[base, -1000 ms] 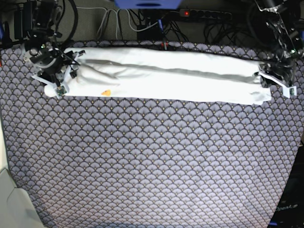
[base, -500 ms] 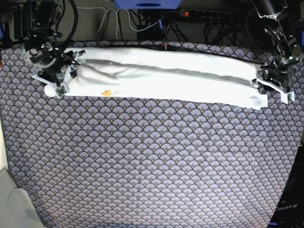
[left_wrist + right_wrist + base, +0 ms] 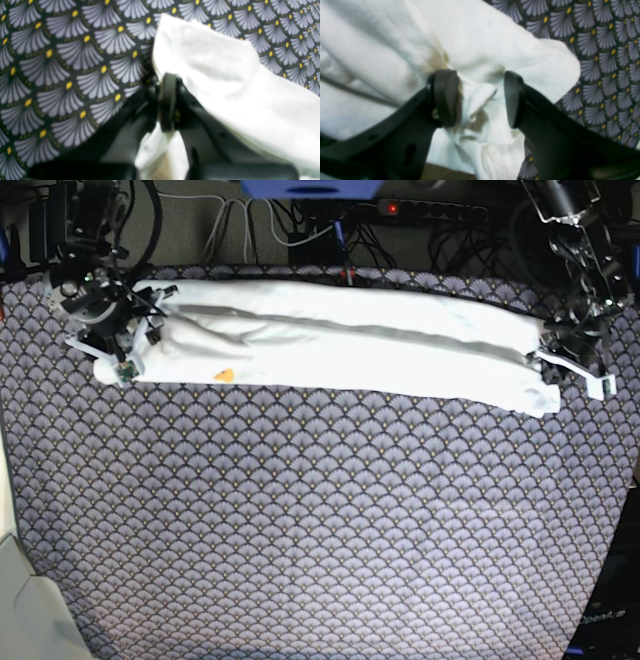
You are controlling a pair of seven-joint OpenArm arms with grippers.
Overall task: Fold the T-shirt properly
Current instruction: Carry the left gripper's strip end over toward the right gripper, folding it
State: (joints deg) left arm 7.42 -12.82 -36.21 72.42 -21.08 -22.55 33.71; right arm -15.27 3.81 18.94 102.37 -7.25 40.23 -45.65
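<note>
The white T-shirt (image 3: 340, 345) lies folded into a long narrow band across the far side of the table, with a small orange print spot (image 3: 225, 374) showing near its left end. My left gripper (image 3: 563, 364) is at the band's right end. In the left wrist view its pads (image 3: 167, 100) are pressed together with white cloth (image 3: 225, 82) pinched between them. My right gripper (image 3: 120, 348) is at the band's left end. In the right wrist view it (image 3: 478, 97) stands open, fingers either side of a bunched fold of the shirt (image 3: 475, 45).
A fan-patterned cloth (image 3: 320, 520) covers the whole table. Cables and a power strip (image 3: 430, 210) run along the back edge. A pale object (image 3: 25, 610) sits at the near left corner.
My left gripper has shut on the shirt's right end and shifted slightly inward and toward the near side, tucking that corner. The right gripper and the left end have not moved.
</note>
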